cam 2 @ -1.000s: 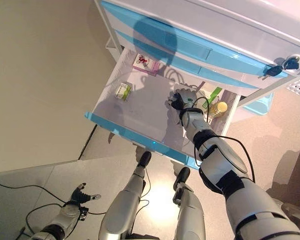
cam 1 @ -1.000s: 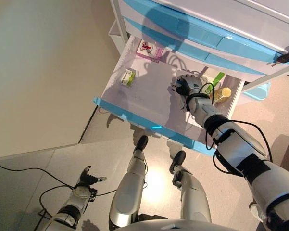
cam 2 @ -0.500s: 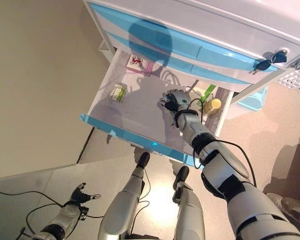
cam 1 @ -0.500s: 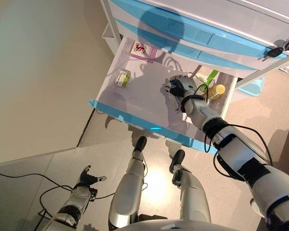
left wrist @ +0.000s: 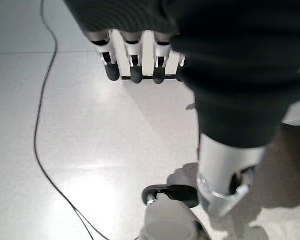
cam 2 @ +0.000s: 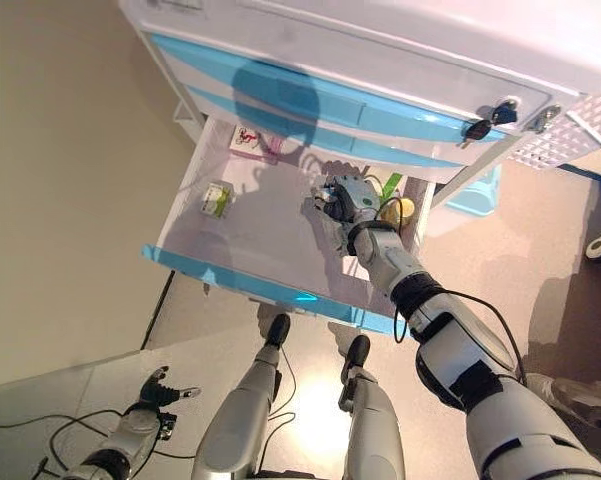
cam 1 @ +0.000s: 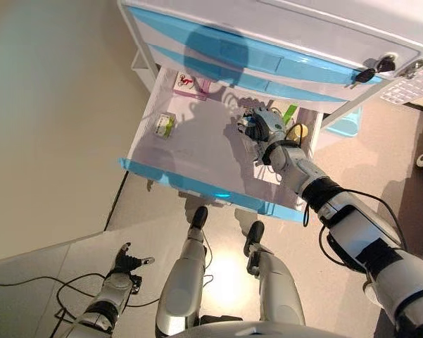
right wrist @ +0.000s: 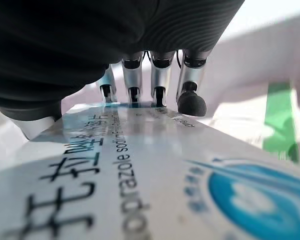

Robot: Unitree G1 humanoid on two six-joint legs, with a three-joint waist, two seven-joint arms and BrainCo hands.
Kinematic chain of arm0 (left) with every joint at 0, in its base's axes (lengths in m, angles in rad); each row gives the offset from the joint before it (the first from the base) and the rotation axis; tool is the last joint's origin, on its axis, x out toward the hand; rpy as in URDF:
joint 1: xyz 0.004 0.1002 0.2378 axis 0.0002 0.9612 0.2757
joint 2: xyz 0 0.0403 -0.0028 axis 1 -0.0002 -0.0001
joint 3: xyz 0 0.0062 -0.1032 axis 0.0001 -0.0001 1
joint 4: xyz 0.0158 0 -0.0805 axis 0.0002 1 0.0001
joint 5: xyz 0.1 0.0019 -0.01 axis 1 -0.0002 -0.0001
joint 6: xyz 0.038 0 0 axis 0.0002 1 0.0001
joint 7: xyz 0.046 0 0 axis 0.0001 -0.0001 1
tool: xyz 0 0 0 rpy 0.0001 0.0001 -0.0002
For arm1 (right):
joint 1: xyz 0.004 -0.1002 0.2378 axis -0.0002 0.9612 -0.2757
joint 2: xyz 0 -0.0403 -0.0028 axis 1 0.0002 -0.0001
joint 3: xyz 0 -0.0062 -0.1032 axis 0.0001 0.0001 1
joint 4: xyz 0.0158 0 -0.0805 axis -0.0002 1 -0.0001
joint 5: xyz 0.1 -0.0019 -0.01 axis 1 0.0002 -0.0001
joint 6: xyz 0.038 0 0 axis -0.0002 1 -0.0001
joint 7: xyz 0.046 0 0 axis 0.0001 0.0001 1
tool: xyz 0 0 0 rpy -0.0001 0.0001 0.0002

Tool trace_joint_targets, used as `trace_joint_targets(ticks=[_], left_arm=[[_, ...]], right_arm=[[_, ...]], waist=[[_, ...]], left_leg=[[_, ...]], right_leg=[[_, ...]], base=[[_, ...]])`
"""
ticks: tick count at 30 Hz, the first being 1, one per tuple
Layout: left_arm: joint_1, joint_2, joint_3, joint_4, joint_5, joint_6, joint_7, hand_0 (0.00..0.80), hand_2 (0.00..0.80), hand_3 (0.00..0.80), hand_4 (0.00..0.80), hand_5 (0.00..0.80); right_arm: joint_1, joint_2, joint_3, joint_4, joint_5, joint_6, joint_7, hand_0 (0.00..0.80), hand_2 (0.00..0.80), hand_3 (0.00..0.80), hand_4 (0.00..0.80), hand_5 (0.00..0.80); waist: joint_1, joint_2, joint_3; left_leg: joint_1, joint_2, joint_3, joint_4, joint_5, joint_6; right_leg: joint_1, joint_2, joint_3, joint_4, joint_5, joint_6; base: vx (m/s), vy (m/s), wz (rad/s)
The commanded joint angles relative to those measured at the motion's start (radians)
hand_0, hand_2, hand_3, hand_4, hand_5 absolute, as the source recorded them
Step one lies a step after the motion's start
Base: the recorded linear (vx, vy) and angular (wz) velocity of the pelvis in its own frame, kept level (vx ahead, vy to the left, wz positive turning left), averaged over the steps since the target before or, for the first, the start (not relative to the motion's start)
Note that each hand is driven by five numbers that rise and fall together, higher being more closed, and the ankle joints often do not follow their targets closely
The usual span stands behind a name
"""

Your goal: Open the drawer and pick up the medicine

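Left hand point(cam 1: 127, 262) hangs low by the floor, well clear of the cabinet, fingers straight and relaxed in its own wrist view, holding nothing; idle, likely kept out of the way since the reach is a one-arm job. Drawer point(cam 1: 197, 184) stands pulled out, blue front edge nearest, so the opening step looks done and the contents lie exposed from above. Right hand point(cam 1: 260, 125) is inside the drawer toward its far right part, arm reaching in over the front edge. Its wrist view shows a white medicine box point(right wrist: 154, 170) with blue and black print lying flat against the palm side, fingers point(right wrist: 162, 90) curled down over the box's far edge; I judge the hand clamped on it, pick in progress. Just beyond the hand: a yellow-capped bottle point(cam 1: 300, 131) and a green-striped pack point(cam 1: 289, 114). Farther left on the drawer floor, a small green box point(cam 1: 163, 124); at the back, a pink-and-white box point(cam 1: 188, 82), both untouched.
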Motion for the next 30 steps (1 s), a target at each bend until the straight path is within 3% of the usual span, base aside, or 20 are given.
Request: trace_joint_targets(ticks=[1,10,18,30], left_arm=[[0.053,-0.002,0.033,0.062,0.016,0.004,0.009,0.000,0.000,0.000,0.000,0.000],[0.099,-0.023,0.069,0.097,0.055,0.018,-0.012,0.000,0.000,0.000,0.000,0.000],[0.124,-0.023,0.100,0.100,0.082,0.025,-0.024,0.000,0.000,0.000,0.000,0.000],[0.190,-0.040,0.182,0.148,0.161,0.059,-0.046,0.000,0.000,0.000,0.000,0.000]], right_arm=[[0.026,-0.047,-0.012,-0.052,0.023,-0.041,-0.003,0.800,0.800,0.800,0.800,0.800],[0.154,-0.067,-0.049,-0.144,0.040,-0.065,0.040,0.800,0.800,0.800,0.800,0.800],[0.248,-0.110,-0.097,-0.210,0.051,-0.076,0.073,0.800,0.800,0.800,0.800,0.800],[0.502,-0.183,-0.254,-0.417,0.068,-0.097,0.130,0.800,0.800,0.800,0.800,0.800]], waist=[[-0.012,-0.013,-0.084],[-0.040,-0.019,-0.181],[-0.054,-0.011,-0.240],[-0.081,0.004,-0.362]], left_leg=[[0.002,-0.055,0.004,-0.063,0.008,0.067],[0.141,-0.029,0.053,-0.154,0.007,0.061],[0.224,-0.023,0.062,-0.191,0.002,0.058],[0.326,0.007,0.086,-0.243,-0.002,0.044]], right_leg=[[0.042,-0.006,0.020,-0.043,0.031,0.047],[0.168,0.015,0.041,-0.156,0.060,0.064],[0.246,0.024,0.048,-0.194,0.053,0.065],[0.342,0.041,0.043,-0.248,0.041,0.064]], base=[[0.074,0.036,-0.09],[0.090,0.015,-0.17],[0.080,-0.002,-0.15],[0.058,-0.022,-0.04]])
